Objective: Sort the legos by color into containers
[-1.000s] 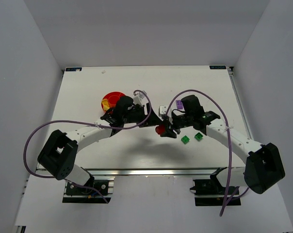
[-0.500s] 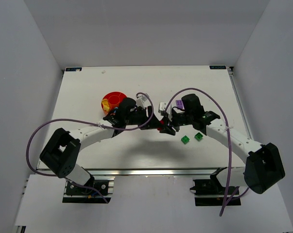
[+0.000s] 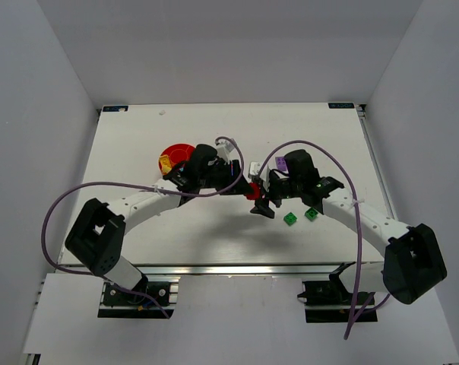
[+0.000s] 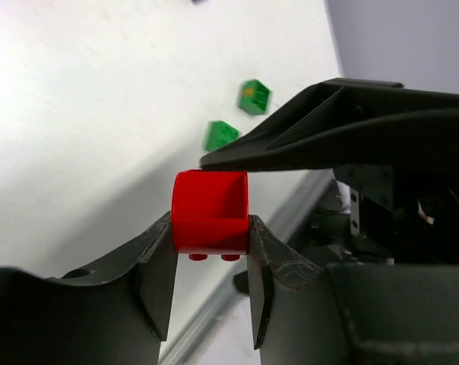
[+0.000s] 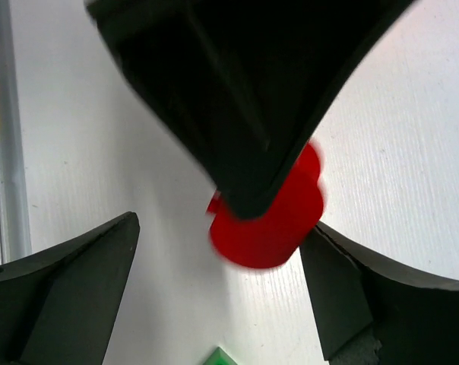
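We have the red lego (image 4: 210, 211) pinched in the left gripper (image 3: 250, 194), studs toward its wrist. A green lego (image 4: 220, 134) and a second green lego (image 4: 254, 96) lie just beyond its tips. The dish (image 3: 173, 150) sits behind its wrist.

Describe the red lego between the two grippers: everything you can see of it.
The red lego is a small glossy plastic piece, rounded, with a hollowed face and two studs pointing down in the left wrist view. The left gripper clamps its two sides. One finger of the open right gripper reaches its top edge; contact is unclear. Two green legos lie nearby.
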{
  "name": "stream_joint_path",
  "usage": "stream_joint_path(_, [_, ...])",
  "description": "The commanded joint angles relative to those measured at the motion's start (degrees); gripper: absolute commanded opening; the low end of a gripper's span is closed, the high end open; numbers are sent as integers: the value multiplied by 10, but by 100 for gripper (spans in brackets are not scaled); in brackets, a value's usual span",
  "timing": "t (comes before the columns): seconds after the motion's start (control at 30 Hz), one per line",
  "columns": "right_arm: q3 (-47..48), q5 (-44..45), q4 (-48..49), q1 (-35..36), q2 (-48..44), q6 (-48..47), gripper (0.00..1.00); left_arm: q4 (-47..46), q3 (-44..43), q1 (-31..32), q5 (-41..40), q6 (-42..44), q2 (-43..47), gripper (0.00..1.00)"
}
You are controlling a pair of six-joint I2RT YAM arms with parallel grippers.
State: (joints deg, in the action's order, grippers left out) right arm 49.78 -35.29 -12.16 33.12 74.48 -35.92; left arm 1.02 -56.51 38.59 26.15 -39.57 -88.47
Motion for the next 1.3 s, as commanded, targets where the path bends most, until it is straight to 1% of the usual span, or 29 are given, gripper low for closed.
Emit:
stream_joint_path(0.0, [-13,21,19,-2,-23,6,89,107,-68,-14,-95,138,51,11])
stream_joint_path(0.03, [-15,27,21,-2,-24,6,89,149,-94,-22,-135,160,55,5])
stream_joint_path(0.07, [-20,30,23,-3,-26,9,89,166,-108,-27,-153,181,60,4])
stream_joint_path(0.1, [-23,38,25,-5,-28,10,89,184,-120,-33,-171,222,61,3])
stream_joint_path(0.17, [-24,44,31,-9,-32,16,89,224,-154,-49,-226,266,58,3])
stream_joint_path(0.2, [-23,49,33,-10,-34,18,89,236,-163,-56,-242,304,55,3])
stream_joint_path(0.23, [-22,51,33,-11,-35,20,89,250,-170,-65,-253,323,51,3])
stream_joint_path(0.27, [-22,51,33,-13,-37,21,89,255,-177,-81,-292,340,46,3])
stream_joint_path(0.3, [-25,51,35,-16,-42,22,89,259,-188,-88,-304,377,42,3])
stream_joint_path(0.4, [-31,44,38,-23,-48,20,89,268,-215,-117,-341,443,20,2])
stream_joint_path(0.47, [-34,39,38,-25,-51,20,89,266,-229,-138,-348,475,6,2])
stream_joint_path(0.5, [-34,33,36,-29,-52,20,89,262,-238,-144,-349,505,2,1])
stream_joint_path(0.57, [-35,25,36,-30,-55,20,89,249,-247,-156,-351,531,-6,1])
stream_joint_path(0.6, [-35,17,35,-33,-57,20,89,247,-252,-168,-344,555,-7,1])
stream_joint_path(0.67, [-36,8,32,-38,-62,21,89,237,-261,-173,-336,595,-14,1])
stream_joint_path(0.77, [-37,0,30,-42,-71,21,89,216,-257,-198,-326,621,-24,1])
stream_joint_path(0.9, [-35,-17,26,-49,-79,21,89,225,-272,-226,-306,657,-60,0])
stream_joint_path(0.93, [-35,-20,23,-53,-79,22,89,238,-279,-237,-283,665,-67,0])
stream_joint_path(1.03, [-36,-26,21,-58,-79,20,89,254,-301,-253,-263,691,-95,0])
stream_joint_path(1.07, [-37,-28,20,-60,-79,19,89,258,-311,-253,-262,695,-99,0])
stream_joint_path(1.1, [-37,-28,21,-64,-79,17,89,257,-312,-261,-241,702,-101,0])
stream_joint_path(1.27, [-37,-40,19,-71,-79,18,89,238,-296,-278,-197,748,-98,0])
